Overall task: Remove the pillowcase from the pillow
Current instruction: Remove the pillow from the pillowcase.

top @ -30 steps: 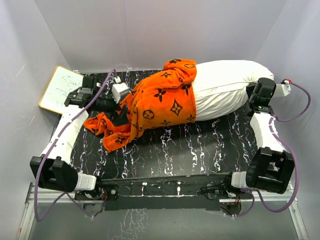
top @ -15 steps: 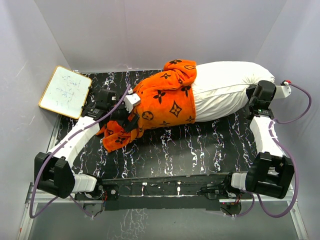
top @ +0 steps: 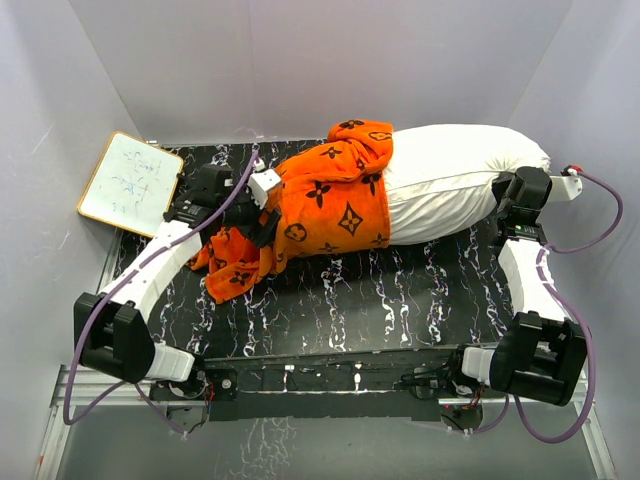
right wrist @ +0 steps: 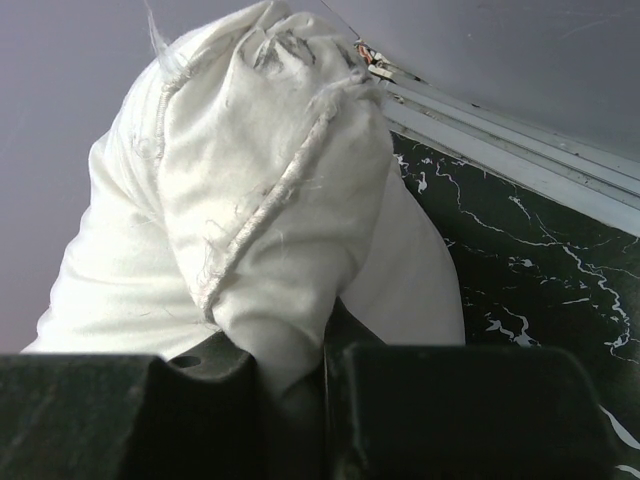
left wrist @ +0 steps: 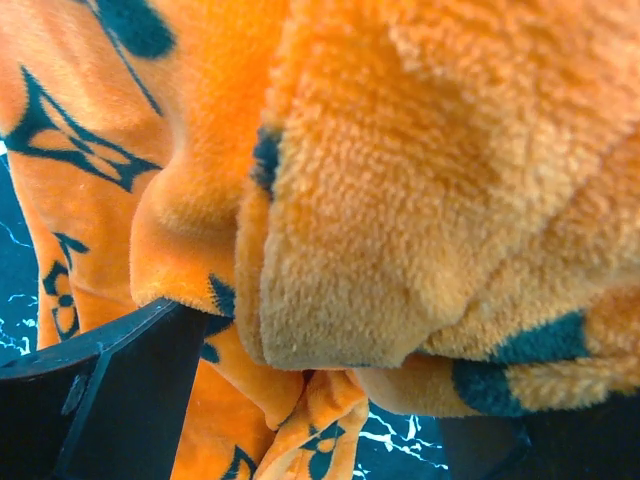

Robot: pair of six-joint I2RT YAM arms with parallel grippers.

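Note:
The orange pillowcase [top: 330, 200] with dark brown motifs covers the left end of the white pillow [top: 450, 185] and trails in a bunched heap toward the front left. My left gripper [top: 263, 230] is pushed into that heap. In the left wrist view the plush pillowcase [left wrist: 380, 180] fills the frame, and the left gripper [left wrist: 330, 420] stands open with folds of it between the wide-set fingers. My right gripper [top: 503, 190] is at the pillow's bare right end. There it is shut on a pinched fold of the pillow [right wrist: 260, 200], held between the right gripper's [right wrist: 300, 370] black fingers.
A small white board with a wooden frame [top: 130, 183] lies at the back left corner. The black marbled table [top: 380, 300] is boxed in by grey walls at the back and both sides. Purple cables loop beside both arms.
My left gripper has moved right, deeper into the pillowcase's trailing end, and its jaws have narrowed a little. The loose orange fabric is more bunched. The right arm holds still.

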